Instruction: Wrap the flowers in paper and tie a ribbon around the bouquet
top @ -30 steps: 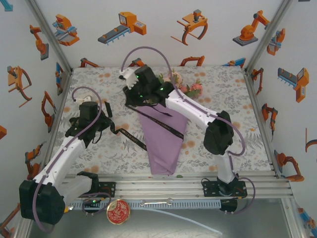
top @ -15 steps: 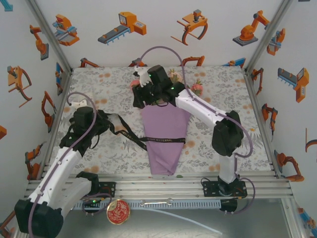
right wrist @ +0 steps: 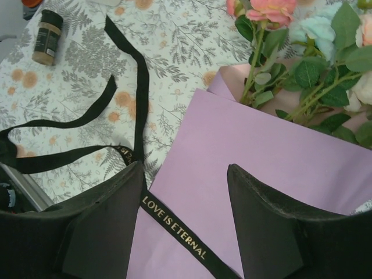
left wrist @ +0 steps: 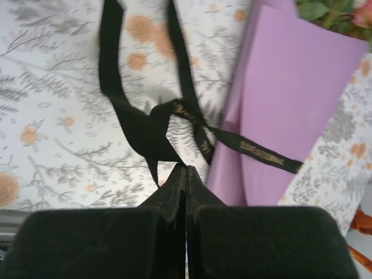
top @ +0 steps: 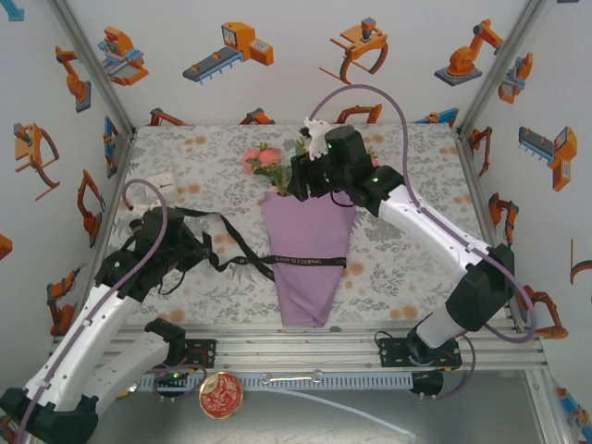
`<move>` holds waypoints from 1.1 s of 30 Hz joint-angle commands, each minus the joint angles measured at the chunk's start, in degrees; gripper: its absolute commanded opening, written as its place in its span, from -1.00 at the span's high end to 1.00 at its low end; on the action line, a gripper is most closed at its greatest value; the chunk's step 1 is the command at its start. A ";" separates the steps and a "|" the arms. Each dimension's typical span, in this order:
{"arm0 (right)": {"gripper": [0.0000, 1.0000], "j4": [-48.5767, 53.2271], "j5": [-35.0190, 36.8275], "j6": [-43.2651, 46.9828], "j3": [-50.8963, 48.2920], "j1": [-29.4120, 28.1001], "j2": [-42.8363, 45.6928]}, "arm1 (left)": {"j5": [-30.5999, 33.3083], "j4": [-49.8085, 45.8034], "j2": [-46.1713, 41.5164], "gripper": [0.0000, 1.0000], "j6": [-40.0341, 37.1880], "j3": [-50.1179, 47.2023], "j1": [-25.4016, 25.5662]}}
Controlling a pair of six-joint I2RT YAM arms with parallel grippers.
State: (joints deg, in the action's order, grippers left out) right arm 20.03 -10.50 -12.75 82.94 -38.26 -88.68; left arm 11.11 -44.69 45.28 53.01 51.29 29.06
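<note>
Bouquet: one bouquet (top: 306, 287) lay mid-table, its long axis near-to-far, tip near, flowers (top: 266, 159) at the far end.
Paper: one paper (right wrist: 244, 145), wrapped as the cone.
Ribbon: one ribbon (top: 310, 263) crossed the cone left-to-right, its loose loops trailing left.
Left gripper: the left gripper (left wrist: 186, 170) had its jaws closed, seemingly pinching the ribbon's left part; it was the nearer arm to the tails.
Right gripper: the right gripper (right wrist: 185, 168) had its jaws apart and empty, above the cone's wide far end.

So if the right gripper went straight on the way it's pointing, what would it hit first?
The right gripper, jaws open, points at the tablecloth, left of the lilac paper; likely that first, though depth is unclear.
</note>
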 commanded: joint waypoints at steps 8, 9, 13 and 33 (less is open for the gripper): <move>-0.15 1.32 17.33 -12.42 -10.99 8.80 12.70 | -1.05 26.13 38.47 1.00 -22.94 27.21 15.98; -0.15 1.41 17.89 -13.44 -13.17 10.55 15.14 | -4.22 28.08 42.72 1.00 -25.02 29.28 17.06; -0.17 1.79 19.93 -11.82 -19.87 13.50 22.32 | -11.70 33.96 51.39 0.61 -32.83 32.32 23.10; -0.13 9.66 -12.65 13.32 -0.98 8.88 -12.78 | -6.88 38.56 16.12 0.04 -51.08 2.37 19.92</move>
State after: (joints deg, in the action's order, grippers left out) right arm 25.19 -19.33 -7.73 79.35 -26.11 -99.61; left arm 2.02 -5.74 63.72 3.84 56.49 49.50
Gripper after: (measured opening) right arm 0.563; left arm 0.477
